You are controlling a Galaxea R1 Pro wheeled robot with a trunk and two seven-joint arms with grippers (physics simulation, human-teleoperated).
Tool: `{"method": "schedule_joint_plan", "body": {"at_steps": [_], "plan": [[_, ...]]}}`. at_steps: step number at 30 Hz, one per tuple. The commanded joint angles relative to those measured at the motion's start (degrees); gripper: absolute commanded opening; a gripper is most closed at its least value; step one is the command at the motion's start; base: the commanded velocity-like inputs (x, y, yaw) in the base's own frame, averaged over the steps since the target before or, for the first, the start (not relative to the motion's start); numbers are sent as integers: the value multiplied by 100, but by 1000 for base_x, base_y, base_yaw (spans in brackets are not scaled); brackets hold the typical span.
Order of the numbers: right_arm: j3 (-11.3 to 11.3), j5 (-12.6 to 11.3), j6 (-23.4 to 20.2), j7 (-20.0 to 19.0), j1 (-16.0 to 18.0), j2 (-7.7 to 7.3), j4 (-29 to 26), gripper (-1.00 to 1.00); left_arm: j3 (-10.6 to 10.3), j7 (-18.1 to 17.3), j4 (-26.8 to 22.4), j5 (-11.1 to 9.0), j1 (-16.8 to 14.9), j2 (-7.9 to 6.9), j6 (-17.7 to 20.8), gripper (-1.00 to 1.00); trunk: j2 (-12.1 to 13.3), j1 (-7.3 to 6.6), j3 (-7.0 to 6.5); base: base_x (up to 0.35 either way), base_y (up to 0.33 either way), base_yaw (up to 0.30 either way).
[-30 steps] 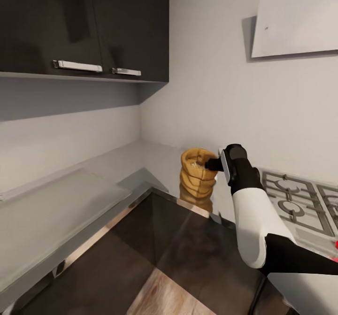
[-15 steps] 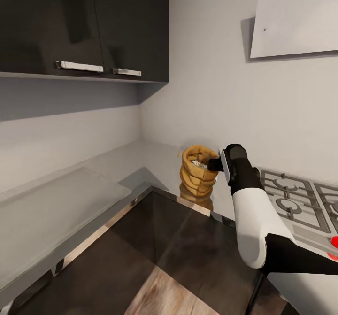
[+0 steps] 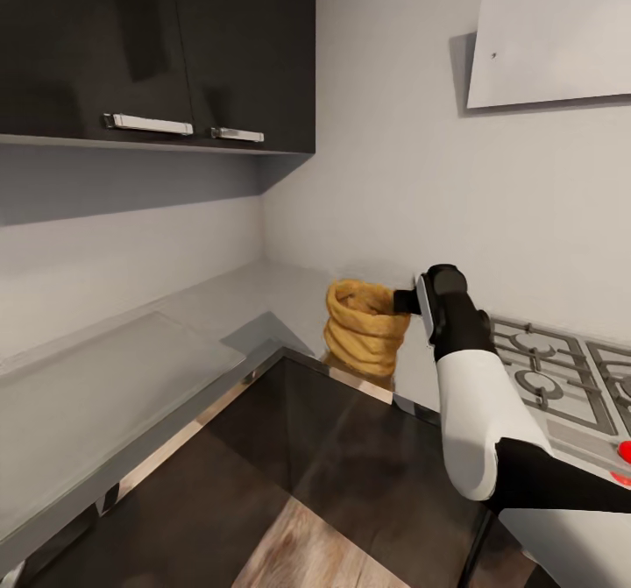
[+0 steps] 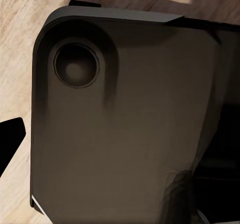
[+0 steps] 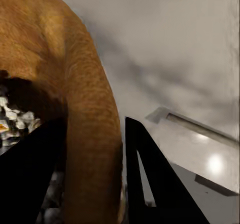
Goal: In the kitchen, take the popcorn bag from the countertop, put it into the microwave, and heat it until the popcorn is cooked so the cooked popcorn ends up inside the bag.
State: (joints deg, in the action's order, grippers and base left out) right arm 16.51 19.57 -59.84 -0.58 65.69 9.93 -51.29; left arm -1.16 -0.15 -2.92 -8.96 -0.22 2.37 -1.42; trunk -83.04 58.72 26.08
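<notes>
Popcorn bag (image 3: 362,326) stands upright with its base just above the tabletop (image 3: 131,378) corner, the right pincer (image 3: 405,301) clamped on its rim from the stove side, one finger (image 5: 30,174) inside, one outside; left pincer's state unclear.

crumpled matt paper popcorn bag (image 3: 362,334), glossy grey countertop (image 3: 105,395)
</notes>
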Motion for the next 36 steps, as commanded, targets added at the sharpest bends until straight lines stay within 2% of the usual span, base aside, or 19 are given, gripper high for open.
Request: {"method": "schedule_joint_plan", "body": {"at_steps": [1,5,10,27,36], "plan": [[15,-13,-16,-3,5,7,-214,-100,-16,-2,2,-52,1,0,-15,100,-3,0,6,0,0,0],[-8,9,-16,-3,5,7,-1015,-100,-15,-1,2,-50,-4,0,-16,100,-3,0,6,0,0,0],[-22,12,-16,-3,5,7,-1486,-100,-13,-2,2,-47,1,0,-16,100,-3,0,6,0,0,0],[-34,21,-16,-12,5,7,-1516,-100,-16,-2,2,-53,-2,0,29,100,-3,0,6,0,0,0],[-43,21,-16,-12,5,7,-1510,-100,1,6,5,-52,-2,9,-16,100,-3,0,6,-292,0,0]]}}
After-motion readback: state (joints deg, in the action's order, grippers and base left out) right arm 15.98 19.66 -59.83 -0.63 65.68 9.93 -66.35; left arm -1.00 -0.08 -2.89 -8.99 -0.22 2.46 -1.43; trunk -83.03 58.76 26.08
